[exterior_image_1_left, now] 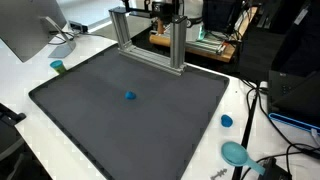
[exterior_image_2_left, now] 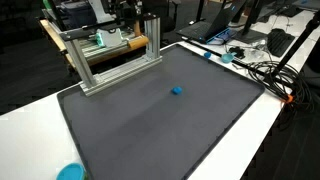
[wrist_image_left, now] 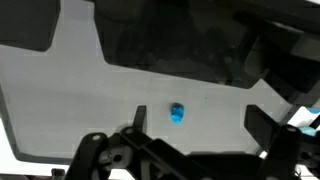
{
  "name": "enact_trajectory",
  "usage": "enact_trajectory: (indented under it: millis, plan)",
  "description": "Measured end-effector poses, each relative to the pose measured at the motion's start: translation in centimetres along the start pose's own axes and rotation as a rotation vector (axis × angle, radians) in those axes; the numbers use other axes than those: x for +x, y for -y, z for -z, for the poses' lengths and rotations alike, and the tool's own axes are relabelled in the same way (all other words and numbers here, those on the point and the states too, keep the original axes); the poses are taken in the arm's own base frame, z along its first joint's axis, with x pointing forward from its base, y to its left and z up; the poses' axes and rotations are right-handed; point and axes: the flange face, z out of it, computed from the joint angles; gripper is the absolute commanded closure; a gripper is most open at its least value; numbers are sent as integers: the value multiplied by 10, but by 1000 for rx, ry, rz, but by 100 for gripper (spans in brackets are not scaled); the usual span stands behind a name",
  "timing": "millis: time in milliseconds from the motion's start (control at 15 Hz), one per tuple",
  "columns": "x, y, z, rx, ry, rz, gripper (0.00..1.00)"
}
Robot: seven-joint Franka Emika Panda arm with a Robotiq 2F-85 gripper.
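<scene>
Blue block: in an exterior view, alone near the middle of the dark mat, apart from every edge, free on all sides.
Metal frame: upright at the mat's far edge, well apart from the block, no obstacle to it.
Same block: in an exterior view, again alone on the mat, frame well behind; claw not made out.
Claw: in the wrist view, spread wide, holding nothing, hanging well above the mat.
Block under claw: between the fingers, nearer one side, untouched.
</scene>
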Motion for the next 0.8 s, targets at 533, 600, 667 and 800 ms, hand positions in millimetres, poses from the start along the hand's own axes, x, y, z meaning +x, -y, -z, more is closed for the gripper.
enact_trajectory:
  millis: [533, 600, 667, 800]
  plan:
    - [6, 11, 8, -11, 14, -152, 0]
    - [10, 19, 15, -19, 18, -207, 0]
    - [15, 29, 25, -28, 18, -265, 0]
    - [23, 54, 48, -51, 23, -354, 0]
